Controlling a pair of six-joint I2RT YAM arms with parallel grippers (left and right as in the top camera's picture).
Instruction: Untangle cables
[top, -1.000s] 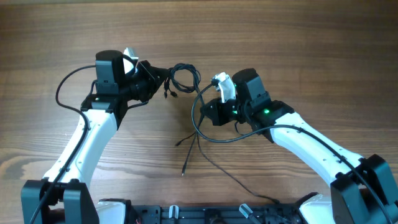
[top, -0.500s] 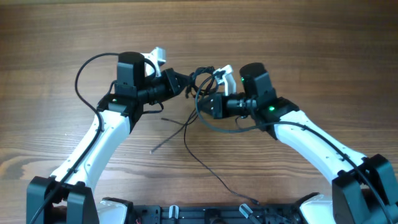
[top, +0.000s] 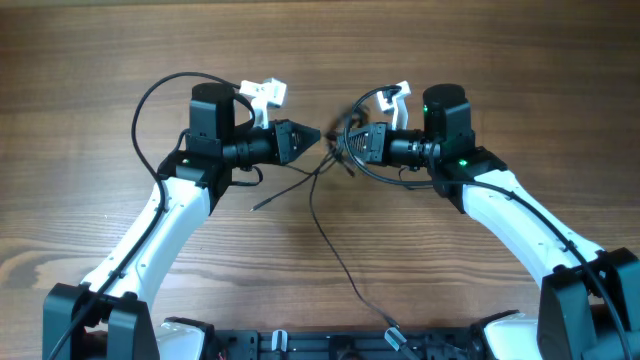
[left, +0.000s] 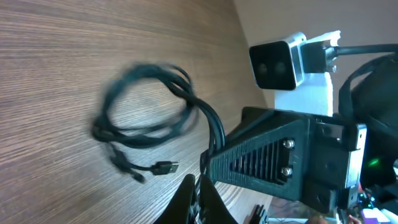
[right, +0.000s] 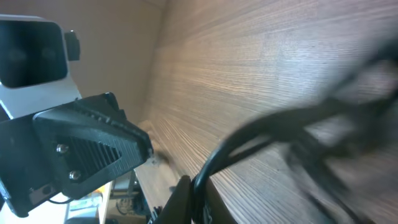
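The cables (top: 338, 138) are thin black cords bunched between my two grippers, which face each other tip to tip above the table. My left gripper (top: 312, 139) points right and is shut on nothing; in the left wrist view the other gripper pinches a cord that rises to a hanging loop of cables (left: 146, 99) with a small plug (left: 165, 167). My right gripper (top: 350, 143) points left and is shut on a cord; in the right wrist view that gripper (right: 193, 190) holds the blurred cables (right: 261, 134).
A long loose strand (top: 330, 240) trails toward the near table edge, and a short end (top: 262, 203) lies left of it. The wooden table (top: 80, 60) surrounds both arms. The left arm's own thick cable (top: 150, 100) arcs behind it.
The left gripper swung right and the right gripper moved up, so the tips now nearly meet. The bundle now swings from the right gripper and the loose ends were dragged left and up.
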